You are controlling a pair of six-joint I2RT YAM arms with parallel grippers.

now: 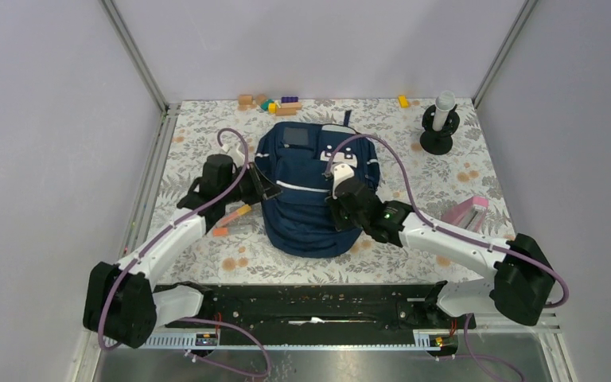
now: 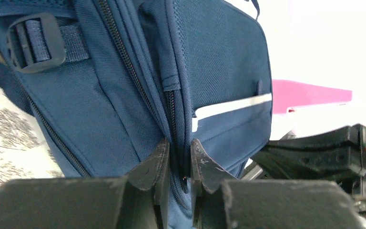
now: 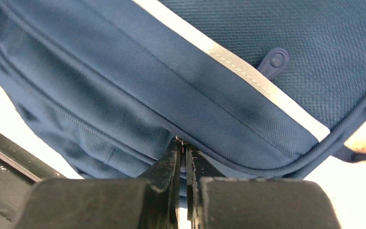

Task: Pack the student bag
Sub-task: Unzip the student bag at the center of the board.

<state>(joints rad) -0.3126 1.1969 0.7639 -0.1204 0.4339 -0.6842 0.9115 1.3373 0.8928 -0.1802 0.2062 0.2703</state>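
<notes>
Both arms' jaws pinch the student bag (image 1: 302, 223)

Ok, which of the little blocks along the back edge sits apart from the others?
The yellow block, alone near the black stand; the other blocks cluster behind the student bag.

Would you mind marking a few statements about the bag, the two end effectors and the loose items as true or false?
1. The student bag lies on the patterned table. True.
2. The left end effector is wide open and clear of the bag. False: it is pinched on a zip seam of the bag.
3. The right end effector is shut on the bag's edge, near the light stripe. True.
4. The coloured blocks sit on top of the bag. False: they lie on the table by its far edge, apart from the bag.
</notes>
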